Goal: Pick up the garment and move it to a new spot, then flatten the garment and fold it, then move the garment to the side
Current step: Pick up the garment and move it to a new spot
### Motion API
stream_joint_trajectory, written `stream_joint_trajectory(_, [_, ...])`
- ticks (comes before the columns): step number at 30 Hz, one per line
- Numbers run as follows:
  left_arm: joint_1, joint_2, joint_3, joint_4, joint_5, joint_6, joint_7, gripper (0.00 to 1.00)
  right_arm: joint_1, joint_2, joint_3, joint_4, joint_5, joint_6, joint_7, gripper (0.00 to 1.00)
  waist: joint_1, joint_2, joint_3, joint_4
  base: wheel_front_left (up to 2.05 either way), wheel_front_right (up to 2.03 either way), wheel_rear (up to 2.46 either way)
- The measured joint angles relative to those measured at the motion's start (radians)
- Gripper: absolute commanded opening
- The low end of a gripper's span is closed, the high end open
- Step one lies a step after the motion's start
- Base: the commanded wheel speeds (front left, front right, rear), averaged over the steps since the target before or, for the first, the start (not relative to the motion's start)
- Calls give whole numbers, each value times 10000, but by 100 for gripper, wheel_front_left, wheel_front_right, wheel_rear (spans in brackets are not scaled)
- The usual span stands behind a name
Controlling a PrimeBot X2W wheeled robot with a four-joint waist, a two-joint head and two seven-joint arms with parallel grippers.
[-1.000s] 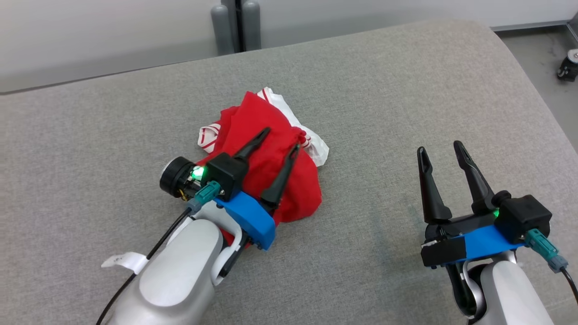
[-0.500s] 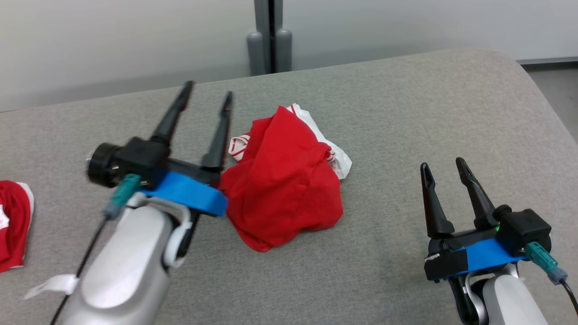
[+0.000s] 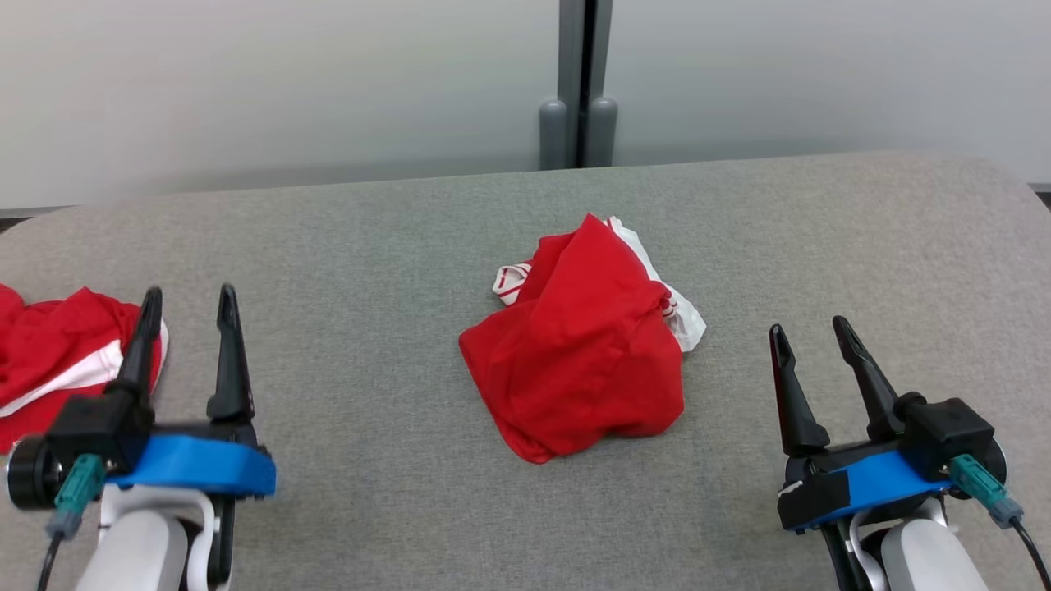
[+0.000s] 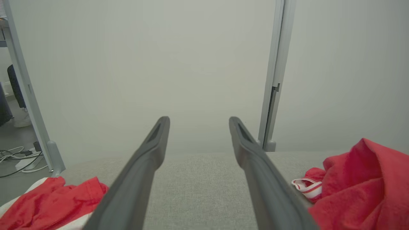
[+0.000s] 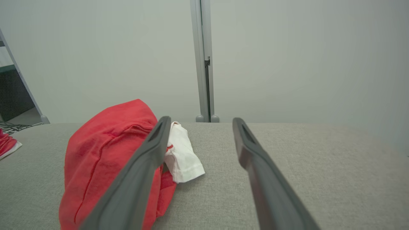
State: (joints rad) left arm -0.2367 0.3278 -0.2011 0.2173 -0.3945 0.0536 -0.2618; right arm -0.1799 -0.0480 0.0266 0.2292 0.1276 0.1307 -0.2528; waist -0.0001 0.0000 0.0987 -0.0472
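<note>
Pale grey wall panels (image 3: 246, 82) stand behind the work area, joined by a darker grey upright post (image 3: 580, 82) with two rounded feet. Below them lies a wide counter (image 3: 394, 271) covered in grey woven fabric, with rounded far corners.

A crumpled red garment with white, red-striped trim (image 3: 583, 361) sits in a loose heap near the middle of the counter, slightly right of centre. Its white part pokes out at the far right of the heap. In the right wrist view this garment (image 5: 108, 143) bulges up to the left of the fingers, with the white cloth flap (image 5: 182, 153) just behind the left finger.

A second red and white garment (image 3: 57, 353) lies bunched at the counter's left edge.

The left gripper (image 3: 190, 289) hovers at the near left, released, its two dark fingers spread apart and holding nothing. Its left finger overlaps the second garment's edge in the head view. The right gripper (image 3: 807, 324) hovers at the near right, also released and empty, well apart from the central garment.

Through the left wrist view, loose cables (image 4: 16, 156) lie on the floor beyond the counter's left end.
</note>
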Motion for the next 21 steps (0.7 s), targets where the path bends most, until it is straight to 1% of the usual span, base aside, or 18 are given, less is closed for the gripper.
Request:
stream_joint_trajectory(6, [978, -251, 395, 25, 240, -100, -2, 100, -57, 0, -142, 539, -88, 0, 8, 100, 0, 0, -256, 294, 0, 0, 0])
stream_joint_trajectory(9, [1299, -464, 535, 29, 372, -163, -2, 100, -92, 2, -222, 821, -113, 0, 2, 100, 0, 0, -368, 419, 0, 0, 0])
stream_joint_trajectory(15, [1629, -802, 802, 6, 604, -295, -2, 100, -142, 0, -284, 1239, -117, 0, -40, 100, 0, 0, -477, 542, 0, 0, 0])
stream_joint_trajectory(21, [1735, -1009, 1062, 27, 790, -454, -2, 100, -198, 2, -303, 1482, -115, 0, -54, 100, 0, 0, -468, 568, 0, 0, 0])
